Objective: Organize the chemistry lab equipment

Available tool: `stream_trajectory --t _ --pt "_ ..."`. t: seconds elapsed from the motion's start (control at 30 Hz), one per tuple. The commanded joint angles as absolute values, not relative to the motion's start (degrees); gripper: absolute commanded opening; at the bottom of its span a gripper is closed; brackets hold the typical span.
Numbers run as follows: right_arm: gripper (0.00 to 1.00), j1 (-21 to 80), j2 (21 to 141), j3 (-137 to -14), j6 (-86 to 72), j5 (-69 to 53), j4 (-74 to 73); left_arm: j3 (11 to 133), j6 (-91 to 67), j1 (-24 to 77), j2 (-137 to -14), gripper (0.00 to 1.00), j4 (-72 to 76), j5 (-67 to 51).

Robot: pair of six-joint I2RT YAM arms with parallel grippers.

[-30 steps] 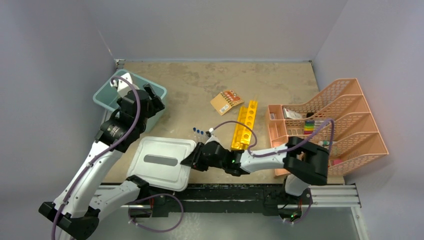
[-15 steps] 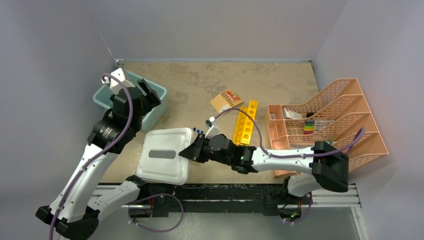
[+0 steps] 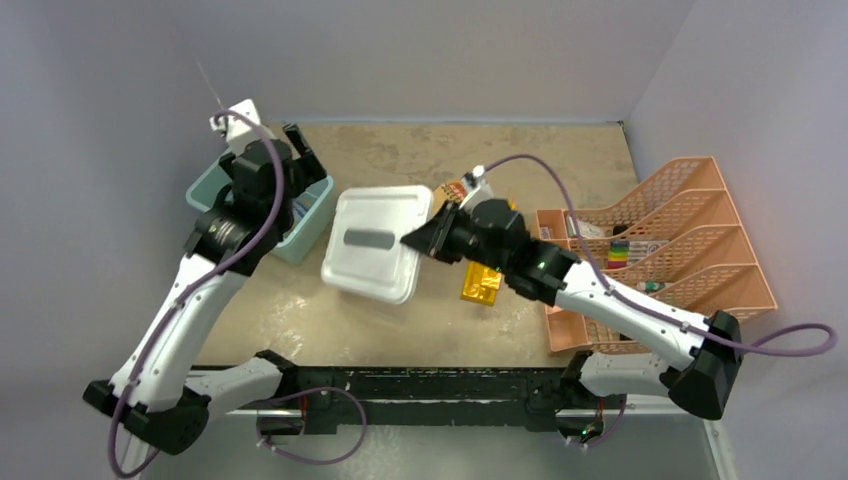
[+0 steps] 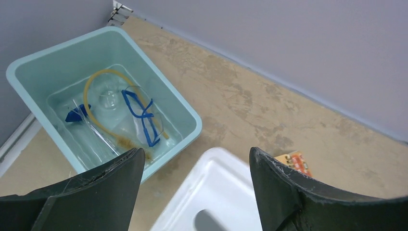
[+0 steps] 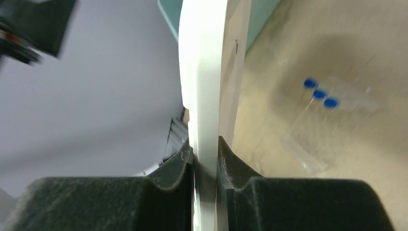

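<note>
My right gripper (image 3: pixel 418 240) is shut on the edge of a white lid (image 3: pixel 375 240) and holds it above the table, just right of the teal bin (image 3: pixel 308 222). In the right wrist view the fingers (image 5: pixel 180 166) clamp the lid (image 5: pixel 204 72) edge-on. Three blue-capped tubes (image 5: pixel 317 94) stand in a clear rack (image 5: pixel 346 94) on the table below; the top view hides them. A yellow rack (image 3: pixel 483 282) shows partly under the right arm. My left gripper (image 3: pixel 297 155) is open and empty over the bin (image 4: pixel 29 65), which holds a clear bag (image 4: pixel 120 120), a thin yellowish tube (image 4: pixel 94 118) and a clear dish (image 4: pixel 108 96).
A salmon-pink mesh organiser (image 3: pixel 690 215) stands at the right edge. A small orange card (image 3: pixel 455 190) lies at the far middle, also seen in the left wrist view (image 4: pixel 296 162). The walls are close behind the bin.
My right gripper has lifted the white lid from the near table and carried it far and rightwards, beside the bin. My left gripper has moved back over the bin.
</note>
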State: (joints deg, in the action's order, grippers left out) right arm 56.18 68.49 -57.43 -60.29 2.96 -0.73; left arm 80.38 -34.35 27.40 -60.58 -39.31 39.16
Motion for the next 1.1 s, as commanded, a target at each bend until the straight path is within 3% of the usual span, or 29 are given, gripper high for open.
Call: stream_trajectory --t 0.0,0.17,0.3,0.5,0.67,0.83,0.97,1.07 --pt "0.00 49.8 67.6 -67.6 -56.1 -3.1 -4.1 84.0 -29.3 25.8 -67.5 0.80 -35.6 41.3" --pt "0.00 41.6 70.3 -75.7 -52.9 -3.1 -7.9 87.1 -30.8 18.1 -73.8 0.80 -35.5 34.4" --pt "0.00 35.3 72.8 -80.8 -49.2 -0.7 -11.5 85.5 -33.4 11.3 -78.3 0.81 -36.1 20.7" --pt "0.00 28.8 78.4 -88.6 -43.2 -2.1 -13.3 79.0 -36.2 8.7 -83.5 0.82 -31.7 4.7" --pt "0.00 24.8 80.2 -89.5 -42.1 -4.6 -11.2 77.9 -36.3 8.6 -89.3 0.82 -27.0 2.2" --pt "0.00 21.3 80.0 -88.1 -42.2 -6.5 -9.6 80.5 -35.7 8.6 -96.4 0.77 -26.2 1.8" --pt "0.00 19.8 80.2 -88.3 -41.6 -7.3 -9.0 83.1 -35.8 8.7 -100.0 0.65 -24.3 -4.4" --pt "0.00 19.0 80.5 -88.3 -41.5 -8.1 -8.3 84.4 -38.7 9.0 -100.5 0.62 -22.3 -9.6"
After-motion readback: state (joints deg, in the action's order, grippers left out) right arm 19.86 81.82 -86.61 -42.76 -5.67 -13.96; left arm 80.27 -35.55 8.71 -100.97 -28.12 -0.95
